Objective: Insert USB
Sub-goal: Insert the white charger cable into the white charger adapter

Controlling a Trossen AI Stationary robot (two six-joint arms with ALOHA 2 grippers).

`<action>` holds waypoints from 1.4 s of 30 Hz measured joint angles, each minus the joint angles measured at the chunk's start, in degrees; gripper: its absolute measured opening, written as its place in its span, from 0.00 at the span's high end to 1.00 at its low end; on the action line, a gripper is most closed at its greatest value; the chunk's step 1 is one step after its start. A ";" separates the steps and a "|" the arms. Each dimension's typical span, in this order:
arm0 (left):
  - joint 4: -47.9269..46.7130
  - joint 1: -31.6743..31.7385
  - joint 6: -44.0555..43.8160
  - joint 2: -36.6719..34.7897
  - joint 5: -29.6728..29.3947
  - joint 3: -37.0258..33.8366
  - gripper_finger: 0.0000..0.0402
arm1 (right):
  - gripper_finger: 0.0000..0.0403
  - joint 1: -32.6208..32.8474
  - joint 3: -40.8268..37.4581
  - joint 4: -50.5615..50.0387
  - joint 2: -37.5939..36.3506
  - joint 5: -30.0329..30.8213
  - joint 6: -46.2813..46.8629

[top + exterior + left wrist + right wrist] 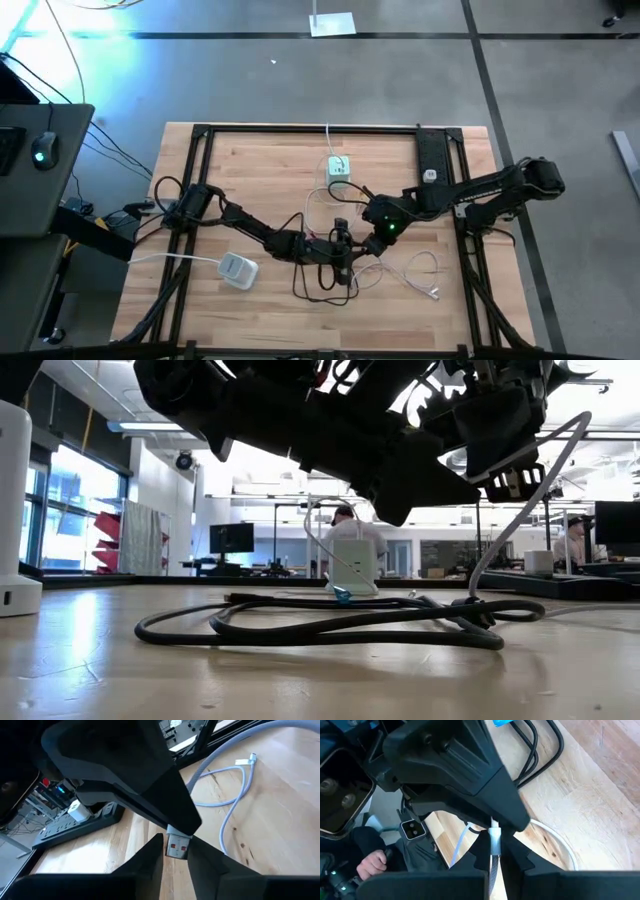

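USB plug, its red-and-metal end exposed, sits pinched between the fingers of the left gripper near the middle of the tabletop. Close beside it, the right gripper is clamped on a white cable well above the wood. Below both lies a looped black cable, with a white charger block standing behind it. A loose white cable lies nearby, and a white adapter sits well apart near the left arm.

2 arms, 3 white adapters, approx. 4 cables: black, white.
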 joint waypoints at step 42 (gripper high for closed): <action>-4.02 -0.25 -1.45 -1.22 2.03 0.04 1.00 | 0.52 12.42 0.07 -12.51 -12.10 32.45 -20.56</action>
